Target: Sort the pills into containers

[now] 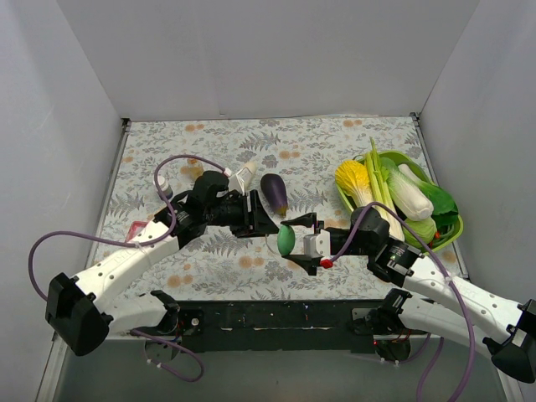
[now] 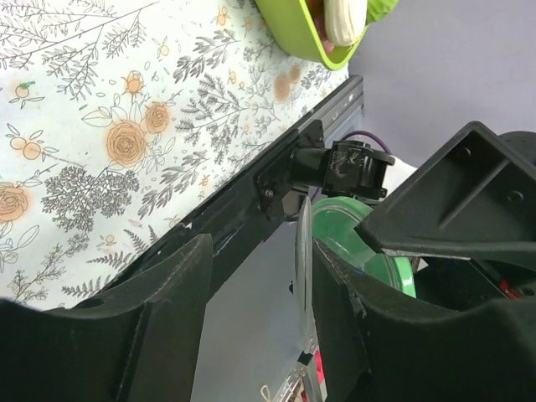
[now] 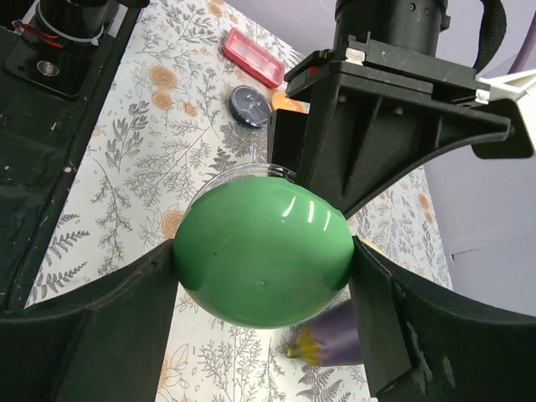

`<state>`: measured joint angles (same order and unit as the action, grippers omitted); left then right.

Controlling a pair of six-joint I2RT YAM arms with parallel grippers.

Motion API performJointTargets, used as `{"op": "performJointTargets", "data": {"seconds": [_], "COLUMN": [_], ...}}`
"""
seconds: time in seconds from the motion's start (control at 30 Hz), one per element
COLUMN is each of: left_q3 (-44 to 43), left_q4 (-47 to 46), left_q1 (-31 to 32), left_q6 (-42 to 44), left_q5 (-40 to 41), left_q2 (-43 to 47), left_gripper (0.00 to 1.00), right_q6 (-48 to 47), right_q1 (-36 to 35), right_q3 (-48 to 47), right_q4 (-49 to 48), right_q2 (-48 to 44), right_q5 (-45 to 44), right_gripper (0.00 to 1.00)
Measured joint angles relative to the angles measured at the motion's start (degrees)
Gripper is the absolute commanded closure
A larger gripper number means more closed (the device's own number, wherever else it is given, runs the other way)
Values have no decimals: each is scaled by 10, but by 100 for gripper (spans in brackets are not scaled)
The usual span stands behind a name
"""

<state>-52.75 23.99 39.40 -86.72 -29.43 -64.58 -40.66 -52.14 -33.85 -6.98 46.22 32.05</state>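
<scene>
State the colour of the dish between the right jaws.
Green; the dish shows best in the right wrist view.

The round green translucent plastic dish (image 3: 260, 243) is smooth and very glossy, with bright reflections on it. The black fingers (image 3: 100, 335) of the right gripper (image 3: 264, 260) look like matt plastic, a little grainy. The flower-printed table cover (image 1: 251, 142) is matt, perhaps cloth or paper. The lime-green vegetable tray (image 2: 293, 38) is shiny plastic

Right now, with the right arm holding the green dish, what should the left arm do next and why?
Probably close the left gripper on the clear rim: the right gripper grips the green dish on edge, and that rim sits between the open left jaws.
</scene>
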Motion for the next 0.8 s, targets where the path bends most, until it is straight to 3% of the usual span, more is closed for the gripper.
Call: {"op": "performJointTargets", "data": {"seconds": [0.23,0.53,0.63,0.73,0.8], "left_q3": [-28,-21,-14,-11,-11], "left_q4": [31,3,-6,-12,-15], "left_q1": [11,12,12,12,12], "left_q6": [12,-2,-11,-18,-15], "left_q5": [16,-10,-22,-32,-35], "left_q2": [-16,-5,3,8,9], "left_gripper": [54,67,75,100,100], "right_q6": [0,0,-1,-1,-2], "right_q1": [0,-2,-4,-6,-6], "right_q3": [0,0,0,0,0], "right_q4": [-8,-20,-23,-24,-30], "right_q2": [0,0,0,0,0], "right_q5": [7,10,11,12,15], "right_gripper": [79,78,78,78,78]}}
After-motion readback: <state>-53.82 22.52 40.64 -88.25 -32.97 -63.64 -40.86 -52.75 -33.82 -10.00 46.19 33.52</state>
